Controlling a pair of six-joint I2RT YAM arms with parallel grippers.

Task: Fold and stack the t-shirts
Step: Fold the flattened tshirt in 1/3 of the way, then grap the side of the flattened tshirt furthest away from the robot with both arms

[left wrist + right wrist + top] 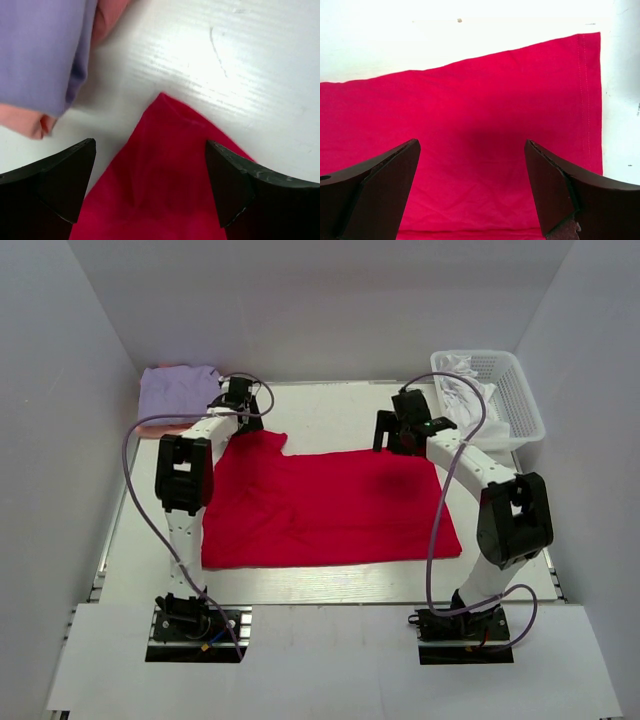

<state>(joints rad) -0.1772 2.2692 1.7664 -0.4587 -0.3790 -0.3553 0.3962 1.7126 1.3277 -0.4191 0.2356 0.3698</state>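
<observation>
The large red t-shirt (330, 505) lies spread across the middle of the table. My left gripper (237, 400) is open above its far left corner, a pointed sleeve tip (165, 165) between the jaws. My right gripper (395, 430) is open above the far right part of the red t-shirt (485, 130), near its hemmed edge (590, 100). A folded lavender t-shirt (178, 390) lies on a salmon-pink one (160, 426) at the far left; both also show in the left wrist view, lavender (40, 50) over pink (22, 122).
A white lattice basket (520, 405) holding white cloth stands at the far right. White walls close in the table on three sides. Cables loop from both arms.
</observation>
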